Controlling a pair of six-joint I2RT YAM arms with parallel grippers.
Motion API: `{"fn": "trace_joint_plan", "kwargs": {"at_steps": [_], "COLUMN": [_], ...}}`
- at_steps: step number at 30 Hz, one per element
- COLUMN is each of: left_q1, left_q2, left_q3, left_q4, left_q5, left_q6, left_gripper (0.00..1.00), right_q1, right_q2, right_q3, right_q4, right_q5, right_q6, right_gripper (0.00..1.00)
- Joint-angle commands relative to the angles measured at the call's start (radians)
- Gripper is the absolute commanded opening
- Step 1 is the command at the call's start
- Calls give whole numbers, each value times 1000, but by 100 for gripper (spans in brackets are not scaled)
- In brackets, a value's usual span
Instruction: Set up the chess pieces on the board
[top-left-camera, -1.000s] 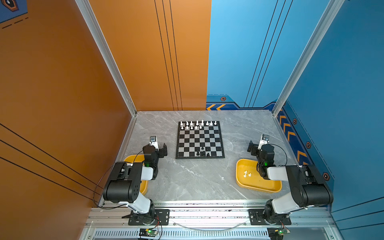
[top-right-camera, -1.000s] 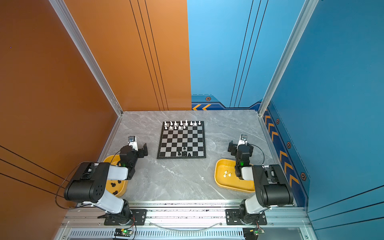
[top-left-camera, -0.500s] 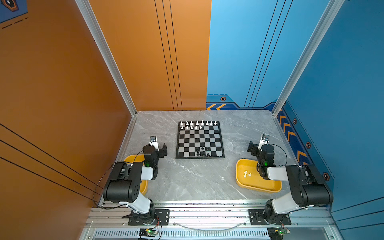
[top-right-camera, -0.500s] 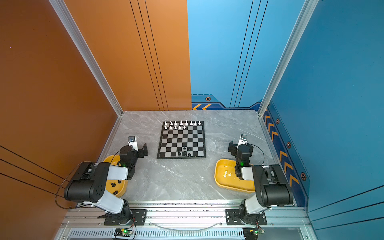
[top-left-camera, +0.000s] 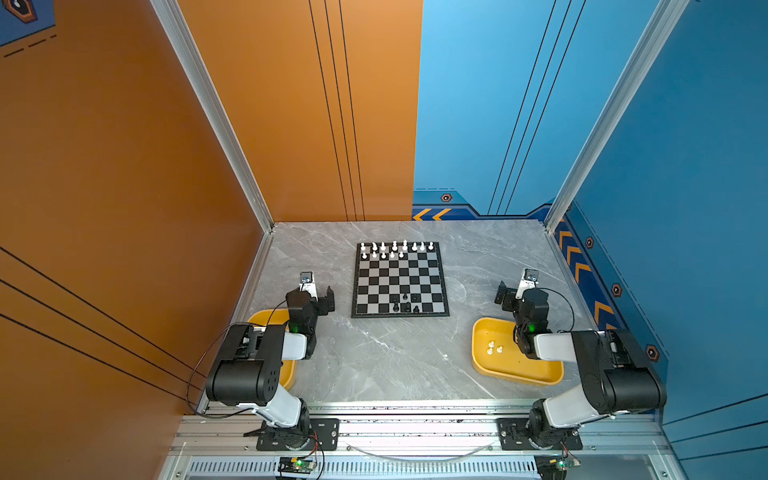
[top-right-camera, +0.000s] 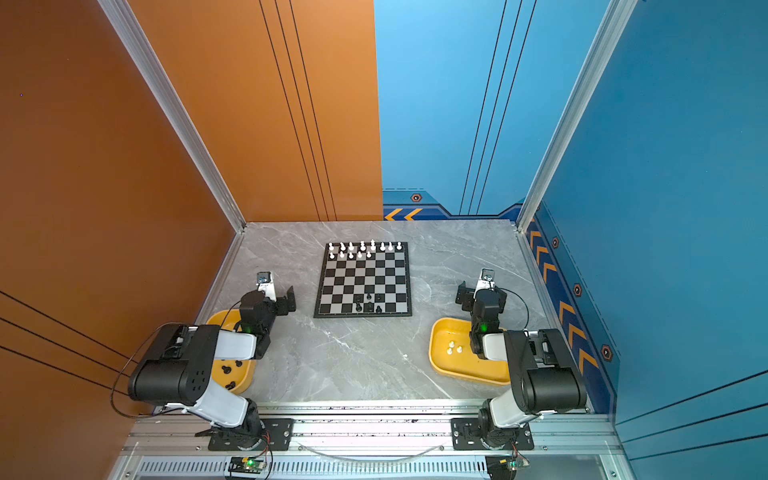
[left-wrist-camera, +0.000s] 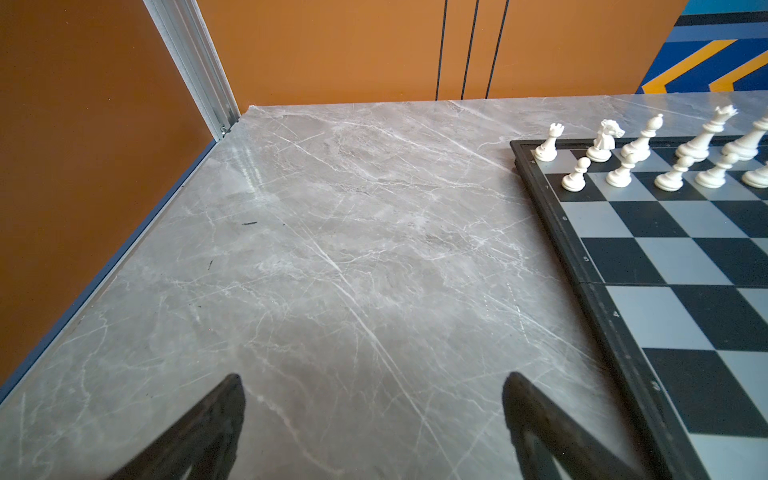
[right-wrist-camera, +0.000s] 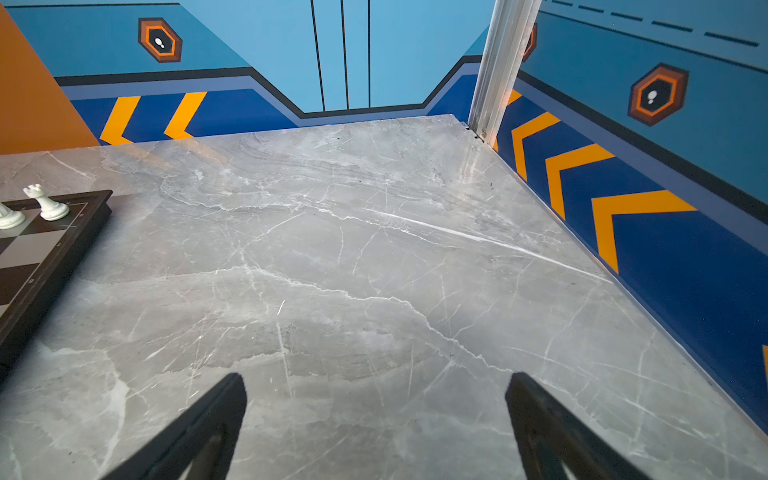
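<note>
Beside the board (top-left-camera: 399, 279), left tool (left-wrist-camera: 374, 419) spread wide, right tool (right-wrist-camera: 376, 419) spread wide

Black chess pieces (top-left-camera: 395, 307) on the board (top-left-camera: 399, 276) are too small to identify

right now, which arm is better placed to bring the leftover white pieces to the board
Right. The three white pieces lie in the yellow tray next to the right hand, which is open and empty. The left hand is across the board, by the other tray of black pieces.
</note>
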Motion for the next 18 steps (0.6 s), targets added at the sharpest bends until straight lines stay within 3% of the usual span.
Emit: {"fn": "trace_joint_plan", "kwargs": {"at_steps": [1,7,11,15,18], "left_q1": [-8,-9,-10,-7,-24], "left_q2": [-10,-11,-34,-92,-127], "left_q3": [18,17,42,106,148], "left_q4": [-27,-28,-84,-248,-348], "left_q5": [6,5,-23,-11,-25], "left_q6": [-1,-1,-8,-8,8], "left_gripper": [98,98,98,98,98], "right_q1": [1,1,17,68,75], "right_q2": [10,10,-32,-153,-217], "right_q3": [9,8,39,180,339], "right_q4": [-29,-26,-103,-450,-790], "right_q5": [1,5,74,207,291], "right_q6": [-9,-10,-3,-12,80], "right_gripper": [100,100,100,100,100]}}
